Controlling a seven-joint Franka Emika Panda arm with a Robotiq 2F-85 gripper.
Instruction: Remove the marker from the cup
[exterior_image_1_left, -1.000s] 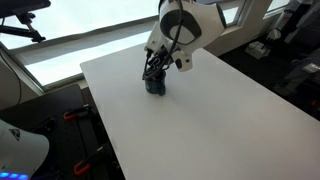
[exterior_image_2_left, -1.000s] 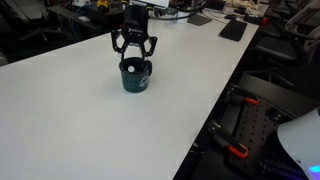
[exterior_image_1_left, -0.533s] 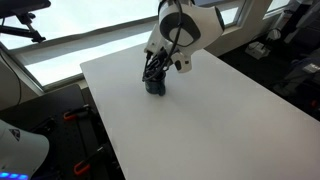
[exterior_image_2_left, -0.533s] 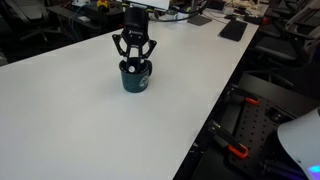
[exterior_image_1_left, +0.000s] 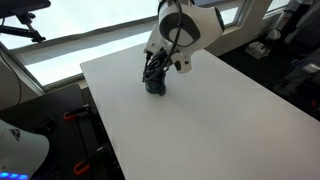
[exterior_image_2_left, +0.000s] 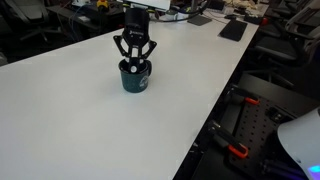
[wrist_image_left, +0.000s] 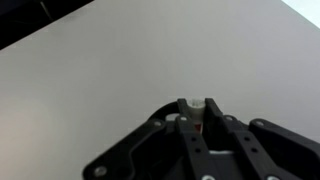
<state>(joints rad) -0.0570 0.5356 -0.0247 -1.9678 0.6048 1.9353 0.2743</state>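
Holding our gripper (exterior_image_2_left: 134, 68) over the dark green cup (exterior_image_2_left: 135, 82) on the white table (exterior_image_2_left: 60, 110), we are pinching the reddish-orange marker (wrist_image_left: 200, 124) between its closed fingertips.

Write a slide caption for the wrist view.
Black two-finger gripper shut on a thin reddish-orange marker, seen from the wrist, white tabletop beyond.
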